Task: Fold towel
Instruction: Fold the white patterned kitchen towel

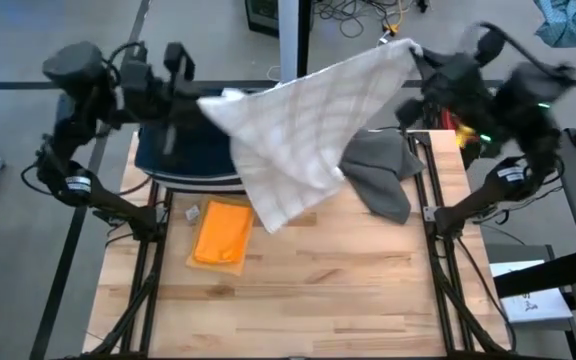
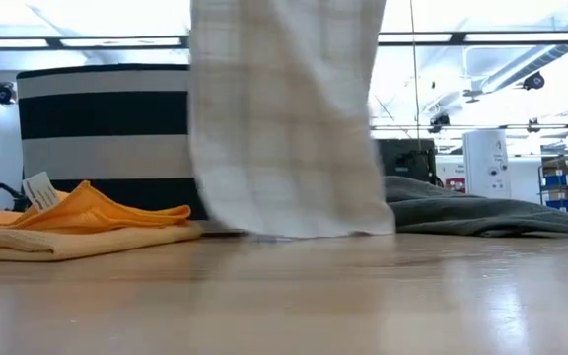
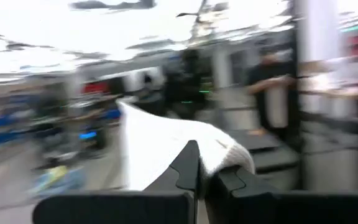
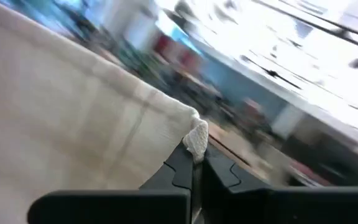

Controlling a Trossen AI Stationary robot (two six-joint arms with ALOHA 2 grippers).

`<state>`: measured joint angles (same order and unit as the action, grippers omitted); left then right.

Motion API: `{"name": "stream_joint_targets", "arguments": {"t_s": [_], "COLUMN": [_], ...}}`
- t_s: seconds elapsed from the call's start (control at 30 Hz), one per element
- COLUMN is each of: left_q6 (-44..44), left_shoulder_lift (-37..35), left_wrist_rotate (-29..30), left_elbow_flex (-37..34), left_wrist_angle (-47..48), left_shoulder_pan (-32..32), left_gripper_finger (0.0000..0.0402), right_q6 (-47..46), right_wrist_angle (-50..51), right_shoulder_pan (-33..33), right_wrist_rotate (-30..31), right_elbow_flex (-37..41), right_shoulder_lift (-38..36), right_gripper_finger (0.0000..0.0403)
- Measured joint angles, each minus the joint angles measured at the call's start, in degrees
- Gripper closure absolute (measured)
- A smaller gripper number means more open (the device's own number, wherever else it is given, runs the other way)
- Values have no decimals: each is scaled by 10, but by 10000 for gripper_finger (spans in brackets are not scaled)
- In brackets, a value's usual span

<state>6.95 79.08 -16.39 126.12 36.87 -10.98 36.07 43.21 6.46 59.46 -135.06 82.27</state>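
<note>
Bare wooden worktop (image 2: 294,296) fills the foreground of the low view, and just behind it the lower hem of the white checked towel (image 2: 284,118) hangs down, brushing or nearly brushing the wood. From above, the towel (image 1: 303,120) is stretched in the air over the far half of the worktop (image 1: 298,290), held by two upper corners with its loose bottom corner drooping toward the middle.

As a judgement, the step in hand is the lift-and-spread: the cloth is being held up taut so it can be laid flat before any fold. The next move calls for both arms to lower and draw the towel onto open wood in step, keeping the top edge tight, and steering clear of the folded orange cloth (image 1: 222,234) and the grey cloth (image 1: 383,172) lying on either side.

The left end effector (image 3: 202,171) is clamped together on one towel corner, fabric bunched between its dark fingers (image 3: 185,168). The right end effector (image 4: 194,163) is likewise pinched shut on the opposite corner, a knot of cloth poking out above the tips. A striped basket (image 2: 106,133) stands behind the orange cloth
</note>
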Motion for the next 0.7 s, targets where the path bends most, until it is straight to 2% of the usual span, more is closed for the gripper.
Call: {"name": "stream_joint_targets", "arguments": {"t_s": [0.07,0.2,0.33,0.43,0.5,0.7], "left_q6": [-4,1,22,31,30,30], "left_shoulder_lift": [-1,-5,-9,-14,-13,-15], "left_wrist_rotate": [-43,-52,-55,-73,-74,-63], "left_elbow_flex": [4,-9,0,21,36,54], "left_wrist_angle": [28,73,40,-10,-34,-31], "left_shoulder_pan": [10,42,73,94,104,112], "left_gripper_finger": [401,401,401,401,401,401], "right_q6": [-34,-88,-124,-150,-170,-182], "right_wrist_angle": [19,72,22,-41,-66,-44], "right_shoulder_pan": [16,40,51,55,57,57], "right_wrist_rotate": [-65,-224,-465,-587,-609,-608], "right_elbow_flex": [1,2,2,0,0,1], "right_shoulder_lift": [-16,-39,-63,-74,-74,-74], "right_gripper_finger": [401,401,401,401,401,401]}}
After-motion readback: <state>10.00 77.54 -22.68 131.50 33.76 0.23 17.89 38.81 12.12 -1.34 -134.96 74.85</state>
